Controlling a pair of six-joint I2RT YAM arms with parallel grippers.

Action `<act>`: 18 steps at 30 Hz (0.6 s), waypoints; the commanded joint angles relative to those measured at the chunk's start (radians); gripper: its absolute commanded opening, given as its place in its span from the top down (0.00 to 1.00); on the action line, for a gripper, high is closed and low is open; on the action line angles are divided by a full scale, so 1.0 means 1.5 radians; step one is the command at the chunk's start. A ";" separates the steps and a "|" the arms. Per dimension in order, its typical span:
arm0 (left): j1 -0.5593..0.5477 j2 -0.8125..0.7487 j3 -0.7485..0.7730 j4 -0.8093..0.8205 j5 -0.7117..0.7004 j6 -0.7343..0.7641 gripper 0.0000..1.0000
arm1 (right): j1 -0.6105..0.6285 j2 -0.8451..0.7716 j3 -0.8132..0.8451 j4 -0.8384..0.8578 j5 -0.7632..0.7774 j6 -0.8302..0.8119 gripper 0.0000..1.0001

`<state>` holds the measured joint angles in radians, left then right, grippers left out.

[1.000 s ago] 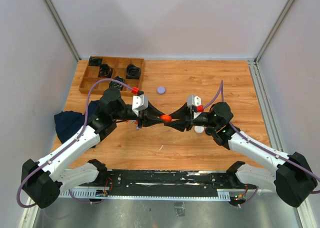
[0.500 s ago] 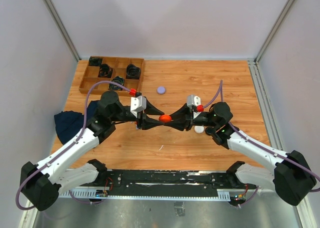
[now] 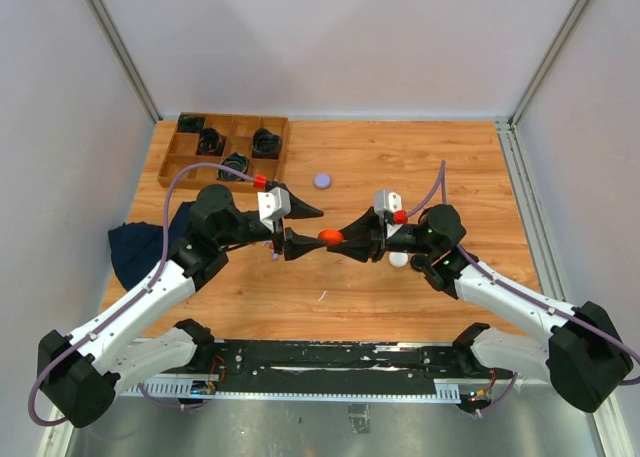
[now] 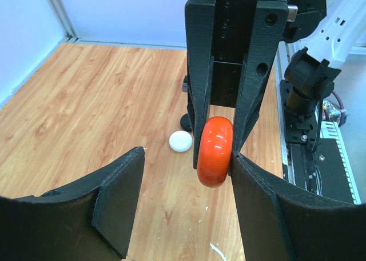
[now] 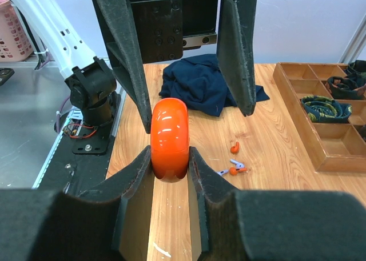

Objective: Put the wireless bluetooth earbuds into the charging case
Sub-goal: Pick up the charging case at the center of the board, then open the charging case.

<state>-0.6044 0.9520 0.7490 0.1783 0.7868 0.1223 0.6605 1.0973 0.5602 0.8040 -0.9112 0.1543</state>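
**Orange case held between the two arms; earbuds loose on the surface**

1. A dark blue cloth (image 3: 135,249), soft and crumpled, overhangs the left edge of the surface (image 3: 400,157), which is wood-grain board.
2. A wooden tray (image 3: 170,163) with square compartments stands in the far left corner. Rolled-up cloths (image 3: 265,142) lie in several compartments. The right wrist view shows one cloth to be patterned rather than plain black.
3. The wireless bluetooth earbuds (image 5: 234,158), tiny orange and pale buds, lie loose on the left half of the surface near the cloth and in no case. Only the right wrist view shows them clearly.
4. The left gripper (image 3: 318,226) stands well apart, with one finger on each side of the orange case (image 3: 330,237). One finger is just beside the case, and contact cannot be determined.
5. The orange case is a glossy, smooth, rounded disc held on edge above the surface.
6. A purple round case (image 3: 322,180) lies flat toward the far edge, apart from the arms.
7. The right gripper (image 3: 345,239) is clamped on the orange case, with flat black fingers pressed to both of its faces.
8. A white round case (image 3: 399,260) lies flat below the right gripper, partly hidden in the top view. The left wrist view shows it whole.
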 commanded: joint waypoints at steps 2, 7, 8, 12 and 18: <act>-0.002 -0.010 -0.005 0.013 -0.062 -0.015 0.33 | -0.007 -0.011 -0.001 0.017 0.006 -0.009 0.91; -0.002 -0.018 -0.005 0.021 -0.105 -0.037 0.33 | -0.008 -0.012 -0.004 0.002 0.008 -0.020 0.91; -0.002 -0.018 -0.005 0.022 -0.112 -0.044 0.33 | -0.007 -0.012 -0.005 -0.003 0.008 -0.024 0.91; -0.001 -0.019 -0.004 0.029 -0.121 -0.058 0.33 | -0.007 -0.017 -0.002 -0.028 0.008 -0.038 0.91; 0.000 -0.022 -0.004 0.035 -0.128 -0.068 0.33 | -0.007 -0.026 -0.002 -0.055 0.014 -0.054 0.91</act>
<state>-0.6048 0.9371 0.7456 0.1829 0.6388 0.0360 0.6598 1.0855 0.5602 0.7380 -0.8848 0.1066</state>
